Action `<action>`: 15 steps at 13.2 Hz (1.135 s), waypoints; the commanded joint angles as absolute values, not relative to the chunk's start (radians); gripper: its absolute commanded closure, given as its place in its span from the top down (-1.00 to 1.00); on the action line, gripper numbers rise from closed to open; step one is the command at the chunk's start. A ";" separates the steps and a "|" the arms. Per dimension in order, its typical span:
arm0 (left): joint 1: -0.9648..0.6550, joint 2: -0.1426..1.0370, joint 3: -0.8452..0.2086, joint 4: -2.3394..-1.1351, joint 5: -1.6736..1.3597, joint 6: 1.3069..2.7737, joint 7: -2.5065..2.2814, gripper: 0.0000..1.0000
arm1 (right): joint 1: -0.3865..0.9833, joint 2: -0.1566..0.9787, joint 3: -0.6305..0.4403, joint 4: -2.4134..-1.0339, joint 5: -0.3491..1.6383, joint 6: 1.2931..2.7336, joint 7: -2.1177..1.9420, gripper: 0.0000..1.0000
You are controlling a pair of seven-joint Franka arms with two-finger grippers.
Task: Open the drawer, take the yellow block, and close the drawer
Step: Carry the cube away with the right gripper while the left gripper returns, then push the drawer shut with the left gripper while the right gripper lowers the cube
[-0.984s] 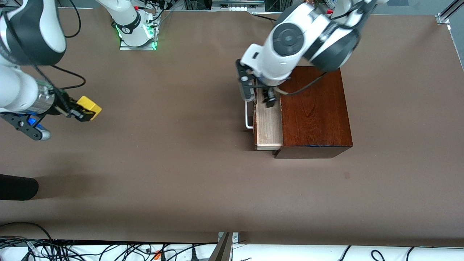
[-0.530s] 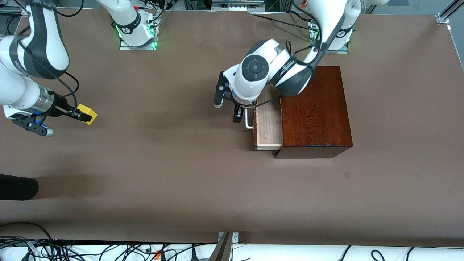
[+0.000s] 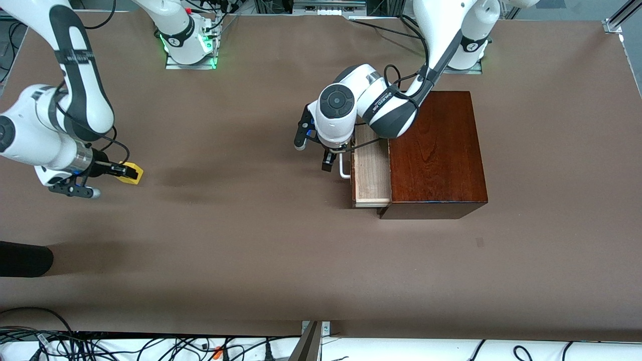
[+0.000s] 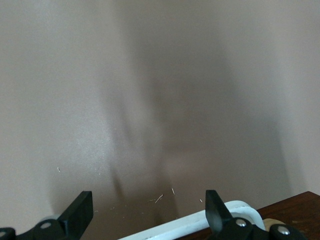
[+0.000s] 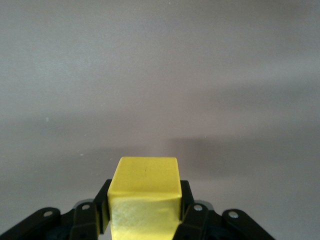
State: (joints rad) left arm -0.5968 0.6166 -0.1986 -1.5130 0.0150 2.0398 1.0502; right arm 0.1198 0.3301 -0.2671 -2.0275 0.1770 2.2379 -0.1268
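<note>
The left arm reaches down from its base toward the middle of the table, elbow bent, wrist turned downward. The left gripper [image 3: 328, 161] hangs low with its fingers [image 4: 214, 214] spread apart. The right arm bends at the right arm's end of the table, and the right gripper [image 3: 128, 173] is clamped, low over the tabletop.

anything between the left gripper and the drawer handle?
Nothing visible. The left gripper sits open right at the white handle of the drawer, which is still pulled out; the wrist view shows the handle between its jaws. The right gripper holds the yellow block toward the right arm's end of the table.
</note>
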 commanded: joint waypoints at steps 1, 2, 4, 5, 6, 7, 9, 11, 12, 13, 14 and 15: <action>-0.595 0.607 -0.173 -1.532 0.058 1.994 1.078 1.00 | 0.124 0.376 -0.278 -2.019 0.207 2.269 -0.212 -1.00; -0.588 0.606 -0.173 -1.529 0.073 1.970 1.081 1.00 | 0.126 0.385 -0.276 -2.020 0.209 2.258 -0.210 -1.00; -0.580 0.598 -0.173 -1.520 0.086 1.910 1.081 1.00 | 0.126 0.388 -0.272 -2.023 0.209 2.186 -0.204 -1.00; -0.581 0.594 -0.173 -1.520 0.087 1.896 1.081 1.00 | 0.127 0.381 -0.272 -2.023 0.209 2.140 -0.198 -1.00; -0.580 0.592 -0.172 -1.519 0.087 1.876 1.081 1.00 | 0.127 0.370 -0.270 -2.029 0.209 2.126 -0.198 -1.00; -0.578 0.592 -0.170 -1.516 0.087 1.858 1.081 1.00 | 0.130 0.353 -0.265 -2.054 0.207 2.128 -0.198 -1.00; -0.571 0.589 -0.164 -1.502 0.121 1.816 1.081 1.00 | 0.132 0.336 -0.235 -2.114 0.207 2.175 -0.184 -1.00; -0.548 0.578 -0.166 -1.503 0.129 1.804 1.080 1.00 | 0.132 0.334 -0.195 -2.166 0.207 2.244 -0.164 -1.00; -0.540 0.578 -0.166 -1.502 0.129 1.796 1.080 1.00 | 0.133 0.336 -0.172 -2.181 0.207 2.270 -0.149 -1.00; -0.538 0.578 -0.166 -1.502 0.129 1.795 1.081 1.00 | 0.133 0.342 -0.158 -2.184 0.207 2.273 -0.146 -1.00; -0.537 0.577 -0.166 -1.502 0.129 1.795 1.080 1.00 | 0.135 0.347 -0.155 -2.184 0.206 2.276 -0.135 -1.00; -0.535 0.577 -0.164 -1.502 0.129 1.793 1.078 1.00 | 0.135 0.353 -0.134 -2.183 0.206 2.283 -0.129 -1.00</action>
